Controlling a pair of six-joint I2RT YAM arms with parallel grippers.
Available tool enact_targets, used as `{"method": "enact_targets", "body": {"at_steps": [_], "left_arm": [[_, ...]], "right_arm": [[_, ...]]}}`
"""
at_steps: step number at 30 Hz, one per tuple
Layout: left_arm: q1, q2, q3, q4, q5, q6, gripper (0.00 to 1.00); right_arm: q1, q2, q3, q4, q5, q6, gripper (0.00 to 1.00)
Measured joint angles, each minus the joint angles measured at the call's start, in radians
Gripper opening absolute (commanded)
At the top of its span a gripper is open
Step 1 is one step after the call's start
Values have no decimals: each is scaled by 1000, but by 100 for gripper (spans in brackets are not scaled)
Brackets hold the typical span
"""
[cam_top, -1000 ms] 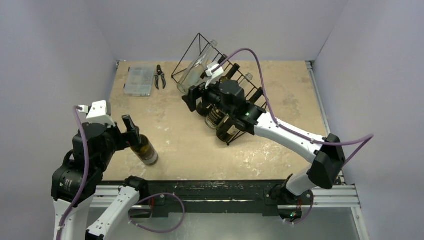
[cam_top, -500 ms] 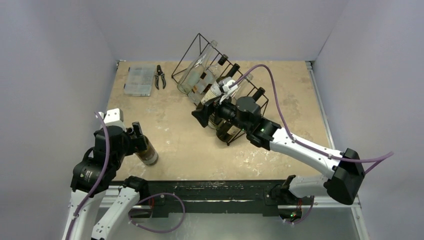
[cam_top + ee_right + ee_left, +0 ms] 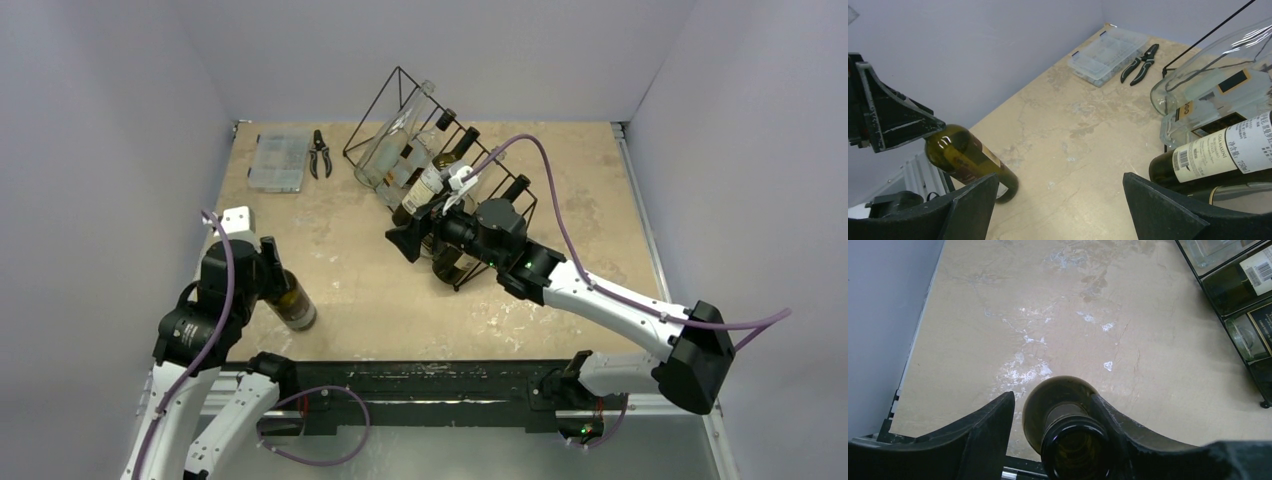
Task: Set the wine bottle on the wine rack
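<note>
The bottle (image 3: 291,301) stands upright at the near left of the surface (image 3: 340,240), well apart from the rack (image 3: 399,70) at far centre. The left tool (image 3: 1053,400) straddles its neck, one finger touching and the other just clear. The right tool (image 3: 1060,200) gapes empty beside the rack.

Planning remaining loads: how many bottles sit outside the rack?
1: the wine bottle at the table's near-left, its neck between the left end effector's fingers. The right arm could hide another by the wine rack.

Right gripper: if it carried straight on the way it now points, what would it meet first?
Probably the left arm or the left wall, passing over the table; depth is unclear.
</note>
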Motion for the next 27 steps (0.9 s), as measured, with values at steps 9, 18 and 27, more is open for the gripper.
{"method": "enact_targets", "body": {"at_steps": [9,18,27], "left_arm": [[0,58,12,-24,23,-14,20],[0,126,66,-62,61,4,2],[0,306,203,-21,80,19,0]], "right_arm": [[0,20,-3,14,-45,19,99],[0,40,-4,20,-49,24,99],[0,10,-38,3,5,32,99]]}}
